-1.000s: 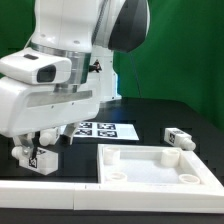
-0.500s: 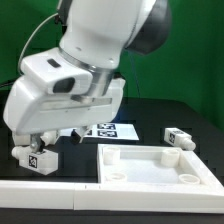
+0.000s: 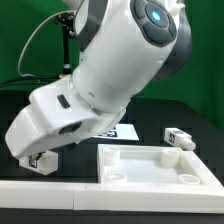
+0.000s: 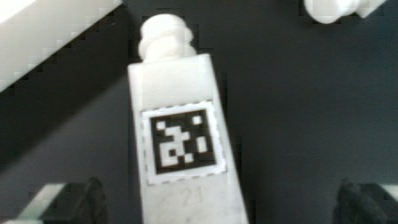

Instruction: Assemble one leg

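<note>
Exterior view first: the big white robot arm (image 3: pixel 110 90) is tipped right over and fills most of the shot. Its two-finger gripper (image 3: pixel 38 155) is down low at the exterior view's left, right at the black table (image 3: pixel 150 120). The leg (image 3: pixel 44 161), a short chunky white plastic post with black-and-white square marker tags on its sides, lies on the table right under the gripper. From this angle the hand blocks the fingers, so I can't tell here how they stand.

A large flat white square tray-like piece with a raised rim and corner holes (image 3: pixel 160 152) lies in front, towards the exterior view's right. A second small white tagged post (image 3: pixel 180 137) lies beyond its far right corner, well apart from the gripper. A corner of the thin white marker board (image 3: pixel 123 132) peeks out from behind the arm.

Wrist view: the leg (image 4: pixel 178 120) runs lengthwise through the middle of the frame, one tag facing the camera, its knobby rounded end (image 4: pixel 164 35) pointing away. The dark fingers (image 4: pixel 75 203) sit one on each side of it, spread wide. There's a clear dark gap between each finger and the post, so nothing is gripped.
</note>
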Motion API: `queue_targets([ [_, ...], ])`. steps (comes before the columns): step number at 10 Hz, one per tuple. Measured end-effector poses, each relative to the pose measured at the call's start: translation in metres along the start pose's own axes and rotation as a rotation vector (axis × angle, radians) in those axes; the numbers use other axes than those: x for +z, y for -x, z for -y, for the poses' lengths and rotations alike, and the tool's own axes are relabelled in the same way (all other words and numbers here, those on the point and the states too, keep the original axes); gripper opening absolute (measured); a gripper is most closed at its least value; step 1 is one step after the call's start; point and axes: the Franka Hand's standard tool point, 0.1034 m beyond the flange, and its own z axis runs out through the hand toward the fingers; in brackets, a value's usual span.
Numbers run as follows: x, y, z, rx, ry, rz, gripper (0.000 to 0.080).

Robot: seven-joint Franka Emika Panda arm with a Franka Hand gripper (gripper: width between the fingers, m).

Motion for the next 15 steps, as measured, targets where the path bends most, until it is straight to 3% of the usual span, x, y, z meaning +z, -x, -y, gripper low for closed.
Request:
queue_targets([
  [1,0.005,0.006,0.003,0.005,0.001,0.075,0.0649],
  [3,0.011,0.003,0.011,0.008,-0.022,0.159,0.0649],
  [6,0.012,0.001,0.008,-0.004,-0.02,0.156,0.0649],
  [7,0.012,0.007,-0.001,-0.028,-0.013,0.15,0.0649],
  [9,0.01,0.008,-0.015,-0.026,0.044,0.09,0.0649],
  [10,0.015,0.012,-0.015,-0.023,0.061,0.059,0.0649],
  [11,0.017,0.015,-0.011,-0.01,0.045,0.075,0.0649],
  [15,0.019,0.014,-0.012,-0.009,0.047,0.077,0.0649],
])
